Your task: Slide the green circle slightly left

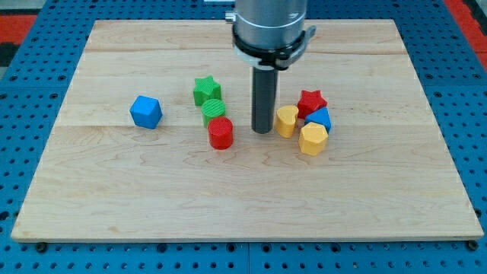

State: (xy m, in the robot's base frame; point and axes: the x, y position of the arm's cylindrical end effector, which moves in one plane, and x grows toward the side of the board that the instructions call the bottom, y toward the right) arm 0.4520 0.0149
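The green circle [214,110] lies on the wooden board [152,190], just below the green star [206,90] and just above the red circle [221,132], touching or nearly touching both. My tip [262,131] rests on the board to the right of the green circle, about a block's width away from it, and just left of the yellow heart [286,121]. The rod stands upright under the arm's grey body [271,27].
A blue cube [145,112] sits alone at the view's left. Right of my tip is a tight cluster: the yellow heart, a red star [311,101], a blue block [320,119] and a yellow hexagon [313,139].
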